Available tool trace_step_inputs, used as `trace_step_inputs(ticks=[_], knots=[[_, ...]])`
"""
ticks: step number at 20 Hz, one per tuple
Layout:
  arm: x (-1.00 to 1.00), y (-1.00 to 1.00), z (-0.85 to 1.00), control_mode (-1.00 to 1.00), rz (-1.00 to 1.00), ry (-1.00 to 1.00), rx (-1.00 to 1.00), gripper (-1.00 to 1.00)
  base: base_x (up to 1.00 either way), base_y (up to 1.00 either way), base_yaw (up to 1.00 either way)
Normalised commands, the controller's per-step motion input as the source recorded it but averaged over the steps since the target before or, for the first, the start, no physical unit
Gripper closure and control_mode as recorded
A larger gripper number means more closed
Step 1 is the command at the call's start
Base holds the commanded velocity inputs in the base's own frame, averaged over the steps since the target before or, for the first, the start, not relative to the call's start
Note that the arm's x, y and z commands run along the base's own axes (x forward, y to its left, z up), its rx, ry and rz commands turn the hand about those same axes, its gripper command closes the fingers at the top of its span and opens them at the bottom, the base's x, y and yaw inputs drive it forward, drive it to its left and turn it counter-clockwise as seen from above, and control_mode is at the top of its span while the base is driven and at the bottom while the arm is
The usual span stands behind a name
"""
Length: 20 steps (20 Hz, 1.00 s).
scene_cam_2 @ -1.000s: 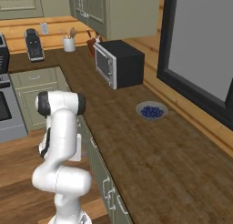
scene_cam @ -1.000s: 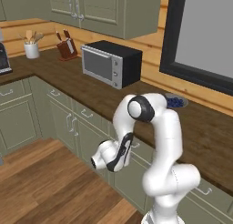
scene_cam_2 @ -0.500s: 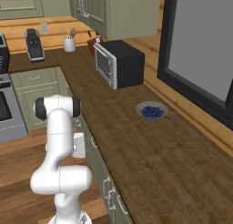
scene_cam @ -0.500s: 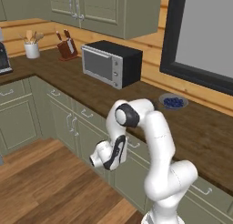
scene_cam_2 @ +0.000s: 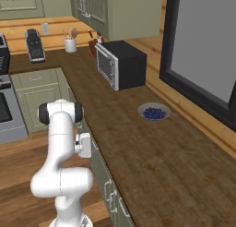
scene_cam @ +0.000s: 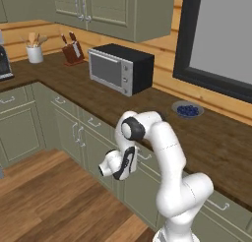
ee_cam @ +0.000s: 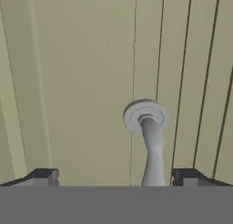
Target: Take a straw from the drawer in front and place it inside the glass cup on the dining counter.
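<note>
gripper [ee_cam: 116, 177] stands spread wide around the silver handle [ee_cam: 150, 141] of the shut drawer [ee_cam: 82, 82] under the table's front edge; it should center, close firmly, then pull straight out.

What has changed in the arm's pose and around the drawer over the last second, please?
The arm has folded lower and closer to the cabinets, bringing the gripper up to the drawer front; in the hand view the handle sits between its open tips. Nothing has been grasped, and the drawer is still shut. The microwave and the bowl of blueberries have not moved.
</note>
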Motion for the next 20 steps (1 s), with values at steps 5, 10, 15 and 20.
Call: trace_step_inputs(ticks=[5, 10, 15, 20], knots=[[0.18, -0.13, -0.27, -1.0, 0.0, 0.0, 0.0, -1.0, 0.0, 0.0, 0.0], [-0.05, -0.01, -0.05, -1.0, 0.01, 0.0, 0.05, 1.0, 0.0, 0.0, 0.0], [-0.35, 0.17, 0.0, -1.0, 0.04, -0.02, 0.11, 1.0, 0.0, 0.0, 0.0], [-0.58, 0.67, 0.0, -1.0, 0.02, -0.03, 0.08, 1.0, 0.0, 0.0, 0.0]])
